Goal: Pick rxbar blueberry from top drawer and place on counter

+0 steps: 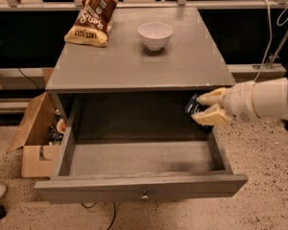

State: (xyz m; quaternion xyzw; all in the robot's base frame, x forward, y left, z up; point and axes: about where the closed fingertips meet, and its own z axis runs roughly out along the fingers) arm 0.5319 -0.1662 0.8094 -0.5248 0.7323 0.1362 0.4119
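The top drawer [139,186] stands pulled open, and its grey floor is bare. My gripper [201,108] hangs above the drawer's right side, just under the front edge of the counter [134,61]. It is shut on the rxbar blueberry [192,104], a dark navy-blue bar that pokes out to the left between the tan fingers [212,115]. Most of the bar is hidden by the fingers. My white arm reaches in from the right.
A brown-and-yellow snack bag [92,17] lies at the counter's back left. A white bowl [155,34] stands at the back centre. An open cardboard box [36,133] sits on the floor left of the cabinet. Cables hang at the right.
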